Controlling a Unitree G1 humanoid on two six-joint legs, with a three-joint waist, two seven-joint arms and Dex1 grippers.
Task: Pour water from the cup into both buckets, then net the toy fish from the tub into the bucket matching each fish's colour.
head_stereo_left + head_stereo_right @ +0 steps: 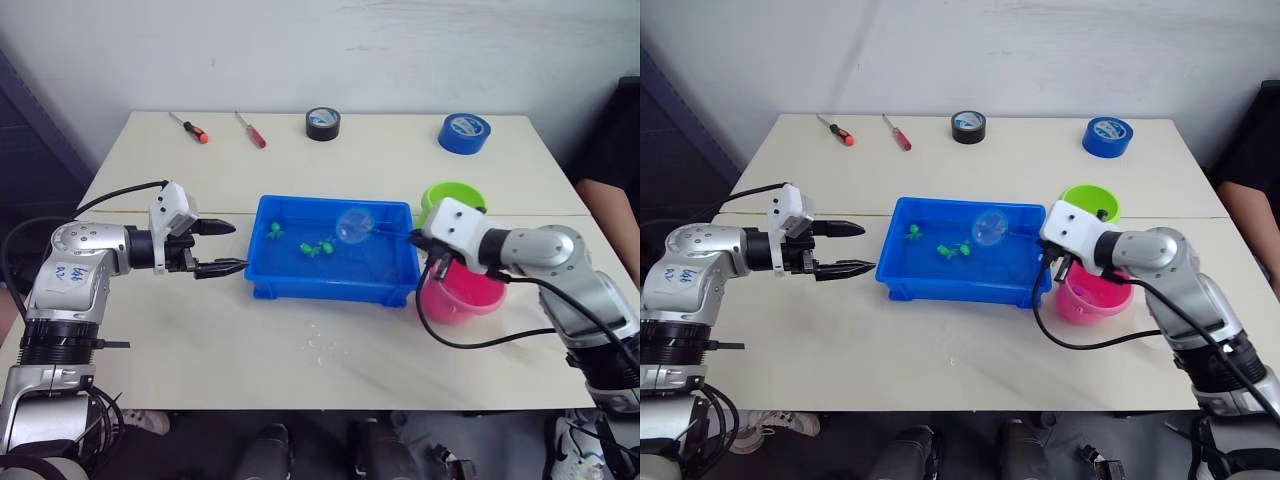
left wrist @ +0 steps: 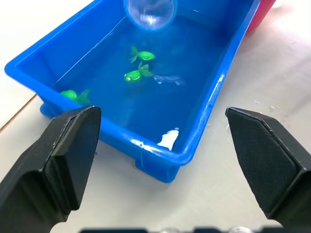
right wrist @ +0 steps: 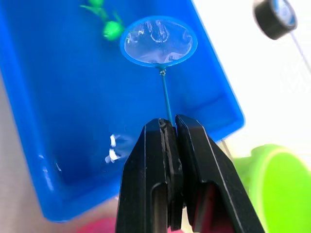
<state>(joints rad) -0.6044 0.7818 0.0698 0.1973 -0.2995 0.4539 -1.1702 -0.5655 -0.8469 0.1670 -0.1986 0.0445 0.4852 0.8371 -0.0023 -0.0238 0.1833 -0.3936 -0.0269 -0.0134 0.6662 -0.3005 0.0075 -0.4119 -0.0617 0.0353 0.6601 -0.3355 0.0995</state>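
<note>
- Tub [image 1: 335,283]: blue, mid-table, holds water
- Toy fish [image 1: 320,247]: three green, inside tub
- Net [image 3: 158,41]: hoop over tub, handle pinched by right gripper [image 3: 170,128]
- Left gripper [image 1: 228,247]: fingers spread, empty, beside tub
- Pink bucket [image 1: 462,298], green bucket [image 1: 452,195]: beside tub, opposite the left gripper

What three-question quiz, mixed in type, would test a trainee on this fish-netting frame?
1. True or false: the right gripper is shut on the net handle.
2. What colour are the toy fish visible in the tub? A pink, B green, C yellow.
3. Fill in: the left gripper hovers beside the tub with its fingers ____.

Key: 1 true. 2 B. 3 open, holding nothing.
</note>
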